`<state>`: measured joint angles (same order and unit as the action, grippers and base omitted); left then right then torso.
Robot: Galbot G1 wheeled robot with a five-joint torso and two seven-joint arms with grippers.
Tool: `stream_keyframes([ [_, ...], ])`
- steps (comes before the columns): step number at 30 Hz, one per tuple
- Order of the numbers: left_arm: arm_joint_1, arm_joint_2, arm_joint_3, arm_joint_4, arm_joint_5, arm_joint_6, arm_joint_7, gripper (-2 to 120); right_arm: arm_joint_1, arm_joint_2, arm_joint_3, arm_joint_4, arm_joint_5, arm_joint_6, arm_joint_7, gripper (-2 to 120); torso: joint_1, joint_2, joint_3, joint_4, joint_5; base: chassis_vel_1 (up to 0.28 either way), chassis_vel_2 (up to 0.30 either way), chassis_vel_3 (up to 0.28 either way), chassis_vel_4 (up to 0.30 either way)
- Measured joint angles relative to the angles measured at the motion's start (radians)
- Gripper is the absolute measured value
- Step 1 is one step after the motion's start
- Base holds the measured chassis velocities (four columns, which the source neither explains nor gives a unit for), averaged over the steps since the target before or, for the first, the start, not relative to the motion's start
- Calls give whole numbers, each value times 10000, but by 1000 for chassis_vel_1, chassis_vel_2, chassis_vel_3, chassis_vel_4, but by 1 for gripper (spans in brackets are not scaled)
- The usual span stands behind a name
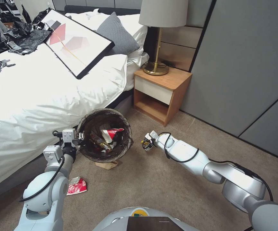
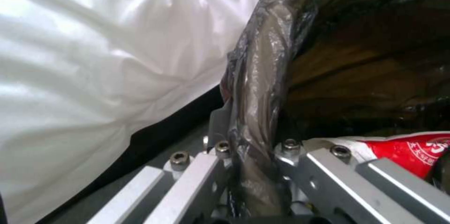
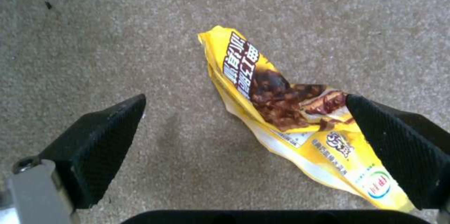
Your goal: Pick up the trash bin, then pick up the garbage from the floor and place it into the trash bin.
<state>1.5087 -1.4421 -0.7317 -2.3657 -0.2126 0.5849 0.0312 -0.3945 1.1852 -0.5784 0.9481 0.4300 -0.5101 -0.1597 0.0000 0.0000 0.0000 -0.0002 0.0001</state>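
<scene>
Right wrist view: hovering right gripper [image 3: 244, 129], jaws wide, over yellow wrapper [image 3: 281, 111] — judging light, crinkly, slippery, pinching mid-body; left gripper [image 1: 77, 139] clamping trash bin [image 1: 105, 134] rim.

A framed picture [image 1: 77, 41] lies on the white bed [image 1: 42, 93]; a lamp [image 1: 159, 35] stands on the nightstand [image 1: 161, 93].

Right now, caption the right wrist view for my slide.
Open right gripper poised above a crumpled yellow snack wrapper on the carpet floor.
</scene>
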Motion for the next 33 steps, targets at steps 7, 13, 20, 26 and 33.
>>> stream_keyframes([
  [7,7,-14,16,12,33,-8,6,0,-40,135,135,-249,-175,33,-72,100,0,0,0,3,-1,0,0,0,0],
  [13,23,10,-13,9,29,-11,7,0,-207,230,292,-334,-253,105,-78,100,0,0,0,2,-1,0,0,0,0],
  [20,29,4,-24,-16,32,-13,17,0,-211,266,460,-528,-329,117,-87,100,0,0,0,2,0,0,0,0,0],
  [26,51,-13,-28,-48,43,-17,21,0,-339,90,692,-466,-340,125,-106,100,0,0,0,2,0,0,0,0,0],
  [33,52,-35,-6,-60,68,-17,22,0,-346,-4,851,-636,-404,193,-157,100,0,0,0,1,0,0,0,0,0],
])
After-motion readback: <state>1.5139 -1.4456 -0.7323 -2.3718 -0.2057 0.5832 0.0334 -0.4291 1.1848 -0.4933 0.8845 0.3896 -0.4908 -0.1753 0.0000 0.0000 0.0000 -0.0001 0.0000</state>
